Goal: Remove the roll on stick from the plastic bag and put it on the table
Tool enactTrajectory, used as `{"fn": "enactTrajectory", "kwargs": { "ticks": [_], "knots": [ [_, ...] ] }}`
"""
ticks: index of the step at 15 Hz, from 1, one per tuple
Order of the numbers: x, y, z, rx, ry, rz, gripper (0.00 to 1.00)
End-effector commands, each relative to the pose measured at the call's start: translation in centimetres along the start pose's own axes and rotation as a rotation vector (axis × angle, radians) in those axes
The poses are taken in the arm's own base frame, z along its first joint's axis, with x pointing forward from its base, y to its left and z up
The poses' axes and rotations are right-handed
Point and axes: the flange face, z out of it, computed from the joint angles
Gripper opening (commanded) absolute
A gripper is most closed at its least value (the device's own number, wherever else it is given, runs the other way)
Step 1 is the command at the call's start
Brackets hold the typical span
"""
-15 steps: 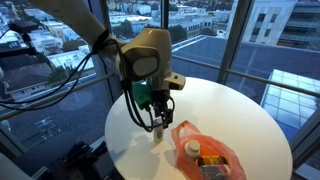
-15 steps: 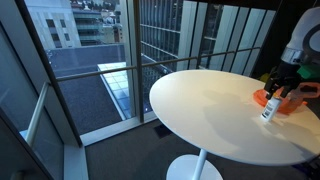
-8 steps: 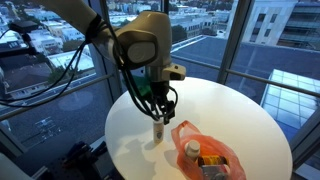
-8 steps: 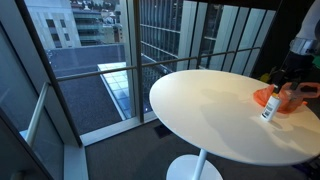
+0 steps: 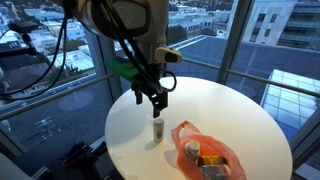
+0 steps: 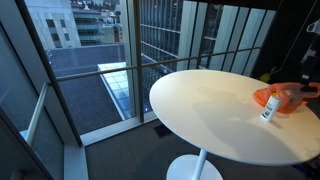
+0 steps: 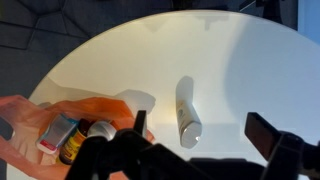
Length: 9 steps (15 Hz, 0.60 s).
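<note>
The roll on stick stands upright on the white round table, just beside the orange-red plastic bag. It also shows in an exterior view and from above in the wrist view. The bag holds an orange-yellow packet and a pale-capped container. My gripper is open and empty, raised above the stick, clear of it. In the wrist view the open jaws frame the stick below.
The table stands next to tall glass windows with a railing. The bag lies near the table's edge. Cables hang from the arm at the left.
My gripper has let go of the roll on stick, which now stands on the table, and has risen up away from it.
</note>
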Motion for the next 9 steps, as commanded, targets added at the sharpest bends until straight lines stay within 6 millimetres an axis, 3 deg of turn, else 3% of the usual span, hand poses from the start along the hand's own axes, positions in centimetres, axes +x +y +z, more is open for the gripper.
{"fn": "enactTrajectory", "kwargs": {
  "ticks": [1,3,4,9],
  "knots": [
    [-1.6,0.6,-2.5,0.021,-0.011,-0.04,1.0],
    [-1.9,0.8,-3.0,0.028,-0.019,-0.035,1.0],
    [-1.6,0.3,-1.9,0.01,-0.013,-0.02,1.0],
    [-1.6,0.3,-1.6,0.011,-0.022,-0.021,1.0]
  ]
}}
